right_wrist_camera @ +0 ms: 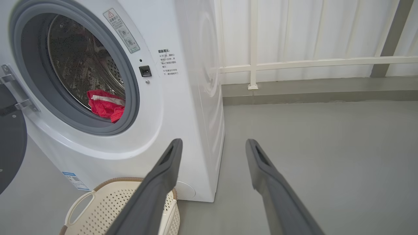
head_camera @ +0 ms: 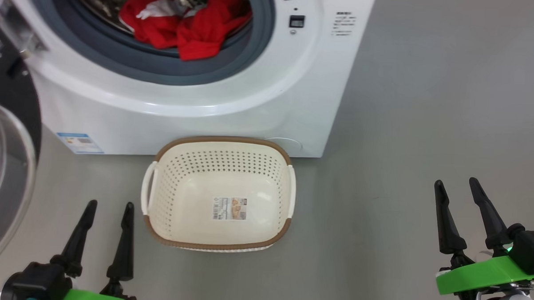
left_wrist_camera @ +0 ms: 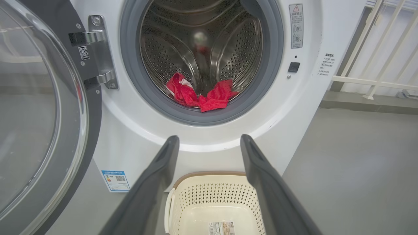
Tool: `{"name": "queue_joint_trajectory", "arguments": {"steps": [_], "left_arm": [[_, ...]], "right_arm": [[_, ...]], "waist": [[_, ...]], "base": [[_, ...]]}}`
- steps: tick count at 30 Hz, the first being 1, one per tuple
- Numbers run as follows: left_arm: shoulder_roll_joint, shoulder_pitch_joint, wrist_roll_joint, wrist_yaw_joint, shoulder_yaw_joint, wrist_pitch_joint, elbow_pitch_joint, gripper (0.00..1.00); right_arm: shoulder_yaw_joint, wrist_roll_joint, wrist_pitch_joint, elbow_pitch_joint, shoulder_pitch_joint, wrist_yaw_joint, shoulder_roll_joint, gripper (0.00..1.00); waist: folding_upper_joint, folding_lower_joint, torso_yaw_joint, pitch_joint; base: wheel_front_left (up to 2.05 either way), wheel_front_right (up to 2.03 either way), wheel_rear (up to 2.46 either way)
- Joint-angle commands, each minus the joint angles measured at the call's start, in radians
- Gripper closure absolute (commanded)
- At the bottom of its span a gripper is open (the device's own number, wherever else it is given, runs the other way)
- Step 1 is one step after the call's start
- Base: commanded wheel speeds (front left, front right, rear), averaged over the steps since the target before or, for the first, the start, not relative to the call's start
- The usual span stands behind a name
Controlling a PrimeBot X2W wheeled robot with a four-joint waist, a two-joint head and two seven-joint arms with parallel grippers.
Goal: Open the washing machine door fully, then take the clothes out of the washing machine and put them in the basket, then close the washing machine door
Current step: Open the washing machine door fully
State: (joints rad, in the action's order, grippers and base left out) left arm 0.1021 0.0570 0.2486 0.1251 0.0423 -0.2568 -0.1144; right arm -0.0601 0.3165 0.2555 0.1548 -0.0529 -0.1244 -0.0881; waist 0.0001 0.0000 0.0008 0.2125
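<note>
The white washing machine (head_camera: 233, 100) stands with its door (head_camera: 4, 167) swung wide to the left; the door's glass bowl (left_wrist_camera: 29, 107) shows in the left wrist view. Red clothes (head_camera: 187, 25) lie at the drum's front lip, over the grey gasket (left_wrist_camera: 199, 96) (right_wrist_camera: 104, 106). The cream basket (head_camera: 158, 199) sits empty on the floor before the machine. My left gripper (head_camera: 109, 206) is open, low and left of the basket. Far to the basket's right my right gripper (head_camera: 456, 185) is open too. Both hold nothing.
Grey floor (head_camera: 428, 107) spreads to the right of the machine. A white railing (right_wrist_camera: 313, 62) and pale wall run behind it. The open door's hinge (left_wrist_camera: 98, 52) sits on the machine's left side.
</note>
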Motion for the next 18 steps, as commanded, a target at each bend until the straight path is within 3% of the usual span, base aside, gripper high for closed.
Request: {"name": "queue_joint_trajectory", "arguments": {"steps": [1,18], "left_arm": [[0.021,0.002,0.003,0.006,0.023,-0.005,0.032,0.00],[0.031,0.002,0.030,0.006,-0.001,-0.005,0.051,0.00]], "right_arm": [[0.011,0.010,0.006,-0.031,0.003,-0.006,-0.003,0.00],[-0.007,0.007,0.006,-0.038,0.015,-0.006,0.007,0.00]], "waist": [[-0.0001,0.0000,-0.024,0.003],[-0.0001,0.0000,-0.040,0.001]], "base": [[0.00,0.00,0.00],[0.00,0.00,0.00]]}}
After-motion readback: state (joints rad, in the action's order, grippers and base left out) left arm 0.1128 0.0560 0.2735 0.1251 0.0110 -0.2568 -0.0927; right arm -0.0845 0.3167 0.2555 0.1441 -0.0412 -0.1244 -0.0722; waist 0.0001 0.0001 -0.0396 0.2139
